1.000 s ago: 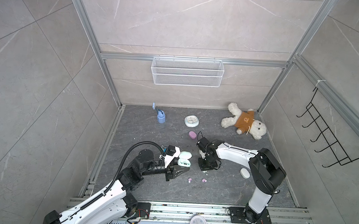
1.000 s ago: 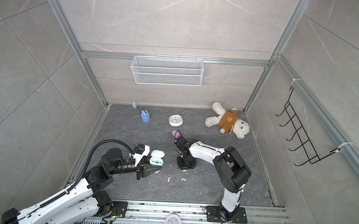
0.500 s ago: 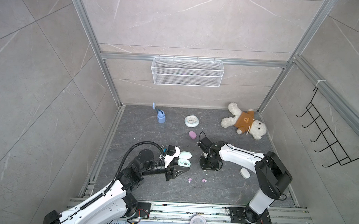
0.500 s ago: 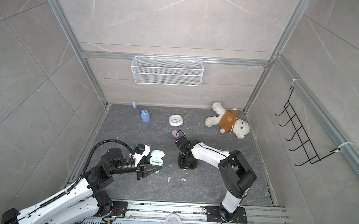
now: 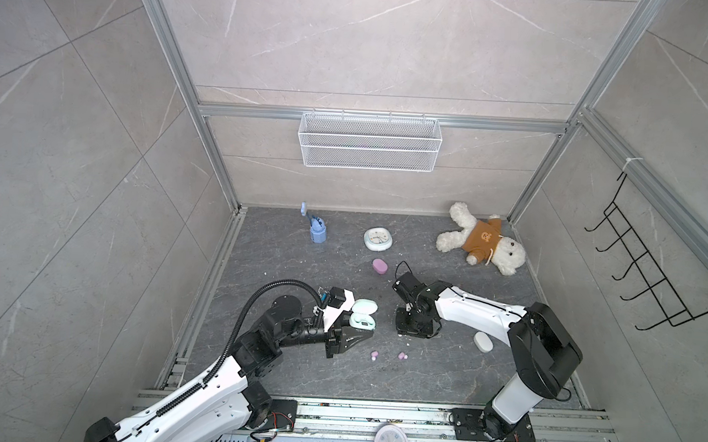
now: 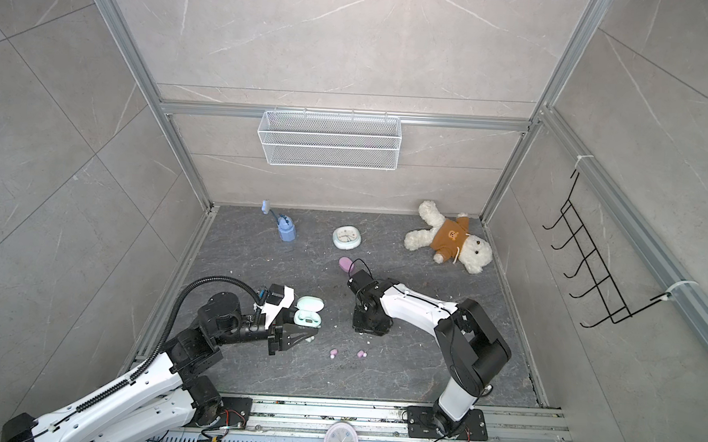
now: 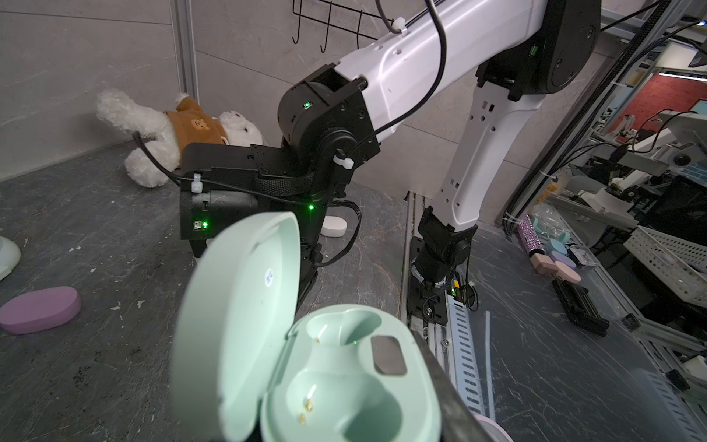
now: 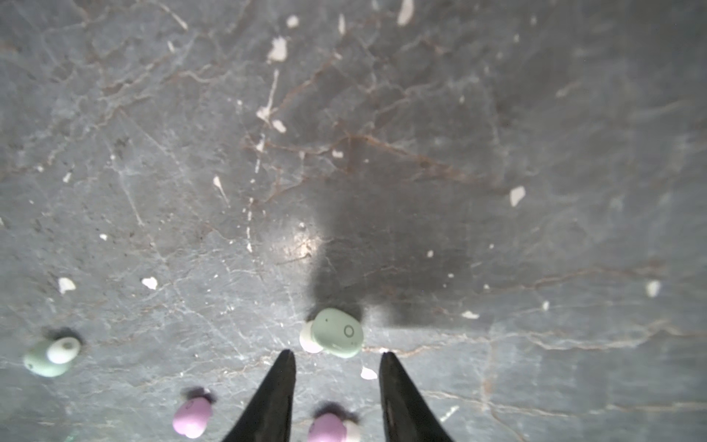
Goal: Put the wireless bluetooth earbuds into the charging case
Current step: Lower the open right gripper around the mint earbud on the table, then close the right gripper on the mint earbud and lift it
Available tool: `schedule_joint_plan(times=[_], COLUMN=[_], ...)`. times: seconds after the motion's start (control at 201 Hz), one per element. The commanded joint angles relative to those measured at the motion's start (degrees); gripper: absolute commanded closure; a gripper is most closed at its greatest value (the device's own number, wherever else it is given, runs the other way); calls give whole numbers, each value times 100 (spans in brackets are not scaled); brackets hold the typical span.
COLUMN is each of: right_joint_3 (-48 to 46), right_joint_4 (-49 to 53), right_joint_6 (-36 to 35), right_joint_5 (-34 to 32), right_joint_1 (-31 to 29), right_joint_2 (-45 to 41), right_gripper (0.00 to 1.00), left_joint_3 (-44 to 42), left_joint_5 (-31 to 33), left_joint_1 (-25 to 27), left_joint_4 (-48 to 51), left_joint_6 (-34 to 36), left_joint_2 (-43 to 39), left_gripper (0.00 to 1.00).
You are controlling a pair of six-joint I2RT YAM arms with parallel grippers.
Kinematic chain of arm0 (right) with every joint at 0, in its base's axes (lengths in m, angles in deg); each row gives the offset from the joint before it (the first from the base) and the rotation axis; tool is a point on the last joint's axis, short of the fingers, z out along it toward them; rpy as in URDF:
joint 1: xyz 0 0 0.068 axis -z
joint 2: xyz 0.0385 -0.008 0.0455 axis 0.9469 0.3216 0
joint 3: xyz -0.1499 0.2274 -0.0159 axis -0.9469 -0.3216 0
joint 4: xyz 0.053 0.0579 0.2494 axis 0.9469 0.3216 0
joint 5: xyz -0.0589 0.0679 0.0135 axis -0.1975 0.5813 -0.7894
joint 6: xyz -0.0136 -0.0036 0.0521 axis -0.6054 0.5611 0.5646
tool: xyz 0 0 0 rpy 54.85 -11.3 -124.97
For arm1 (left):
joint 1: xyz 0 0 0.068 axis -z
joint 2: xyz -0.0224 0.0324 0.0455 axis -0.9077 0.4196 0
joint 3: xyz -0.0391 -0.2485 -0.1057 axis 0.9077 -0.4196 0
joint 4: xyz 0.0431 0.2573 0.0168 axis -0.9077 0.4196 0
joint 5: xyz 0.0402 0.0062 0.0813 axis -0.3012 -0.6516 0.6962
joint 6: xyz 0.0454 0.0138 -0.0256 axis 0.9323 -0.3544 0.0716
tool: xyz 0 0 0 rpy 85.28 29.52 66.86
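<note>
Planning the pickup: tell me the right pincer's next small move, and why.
Probably lower the right pincer to straddle the mint earbud: its jaws stand apart and empty, and the bud lies on the floor just beyond its tips.

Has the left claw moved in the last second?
No. The left claw, shut on the open mint-green plastic charging case, keeps its gap from the nearer tiny pink plastic earbud.

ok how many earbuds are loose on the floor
4. A mint earbud lies just past the right pincer, a second mint earbud farther off; a pink earbud shows between its fingers, a second pink earbud beside them. Others may be hidden.
</note>
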Motion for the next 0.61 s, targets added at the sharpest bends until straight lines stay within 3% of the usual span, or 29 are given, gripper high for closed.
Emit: schedule_joint_plan(times=[0.0, 0.209, 0.602], right_joint_3=[-223, -387, -47], right_joint_4=[-437, -732, -688], right_joint_6=[542, 880, 656], right_joint_5=[257, 414, 303], right_joint_1=[3, 3, 72], right_joint_2=[-226, -194, 235], right_gripper=[57, 50, 45], left_joint_3=[132, 114, 112], left_joint_5=[-16, -18, 18], left_joint_1=[22, 17, 19], left_joint_4=[-109, -128, -92], left_joint_6=[24, 2, 15], left_joint_2=[-55, -72, -106], left_gripper=[82, 82, 82])
